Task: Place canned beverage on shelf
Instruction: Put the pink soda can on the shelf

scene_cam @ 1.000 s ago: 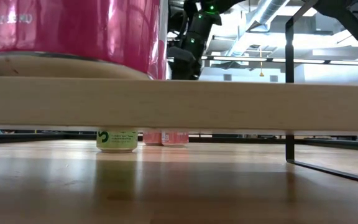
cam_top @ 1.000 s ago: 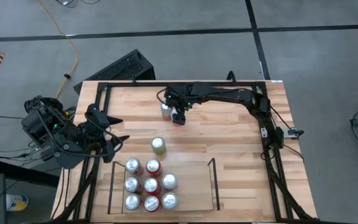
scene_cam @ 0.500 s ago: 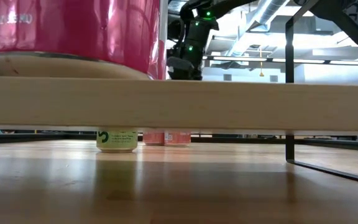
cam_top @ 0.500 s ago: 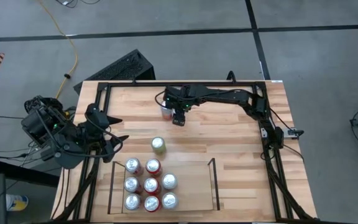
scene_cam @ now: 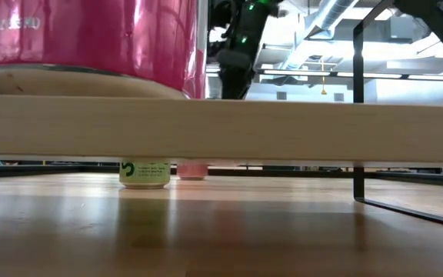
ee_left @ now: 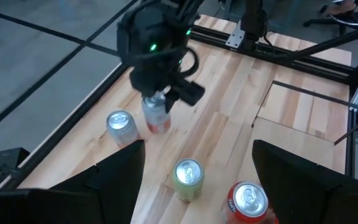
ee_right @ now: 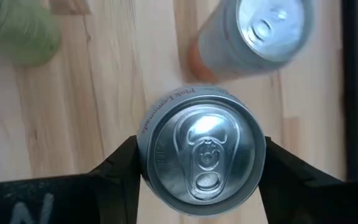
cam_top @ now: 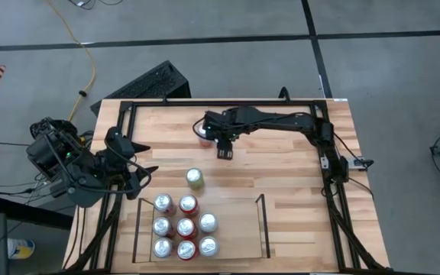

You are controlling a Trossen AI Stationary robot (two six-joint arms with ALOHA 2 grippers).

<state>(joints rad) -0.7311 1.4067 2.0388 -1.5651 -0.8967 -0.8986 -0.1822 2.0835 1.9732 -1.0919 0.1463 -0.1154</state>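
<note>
Right gripper (ee_right: 201, 165) is clasping the silver-topped pink can (ee_left: 156, 114) at the table's far side, well apart from the black-railed wood-floored shelf (cam_top: 239, 229); can is already lifted off the table and being carried.

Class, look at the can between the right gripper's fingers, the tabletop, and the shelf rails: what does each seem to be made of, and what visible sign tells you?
Can: likely aluminium, given its shiny silver lid with a pull tab.
Tabletop: light wood planks, probably sealed, with visible grain and seams.
Shelf rails: thin black rods, apparently painted metal.
</note>
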